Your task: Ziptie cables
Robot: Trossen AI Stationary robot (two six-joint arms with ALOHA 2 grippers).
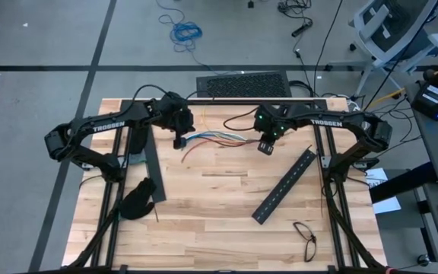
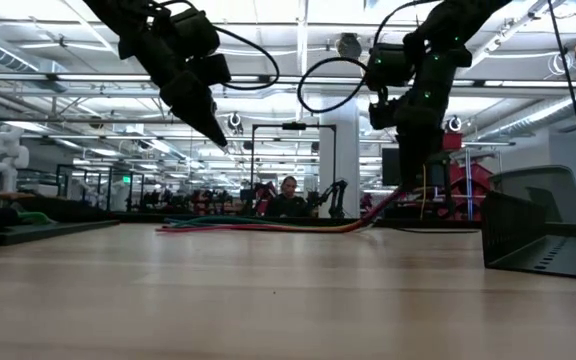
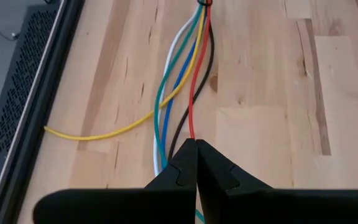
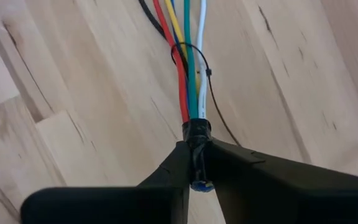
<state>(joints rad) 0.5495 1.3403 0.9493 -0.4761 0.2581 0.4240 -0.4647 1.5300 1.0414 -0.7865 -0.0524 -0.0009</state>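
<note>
The cables [image 1: 215,139], a bundle of red, blue, green, white, yellow and black wires, lie on the wooden table between my two grippers. In the right wrist view a thin dark ziptie [image 4: 205,70] loops loosely round the bundle, its tail trailing onto the wood. My right gripper [image 4: 196,146] is shut on the bundle's right end. My left gripper [image 3: 196,144] is shut and hangs above the wires' loose left ends [image 3: 166,124]. The low view shows it [image 2: 216,138] clear of the table. My right gripper pinches the bundle's black-wrapped end [image 4: 196,129] between its two fingers, coming steeply from above and pointing along the wires. That end is raised off the table [image 2: 393,200], and the rest of the bundle [image 2: 268,226] lies flat on the wood.
One black slotted bar [image 1: 284,186] lies slantwise at the right, another [image 1: 152,164] by the left arm. Black gloves [image 1: 139,199] sit at the near left. A thin dark loop [image 1: 306,234] lies near the right front. A black grille [image 1: 242,84] stands at the far edge.
</note>
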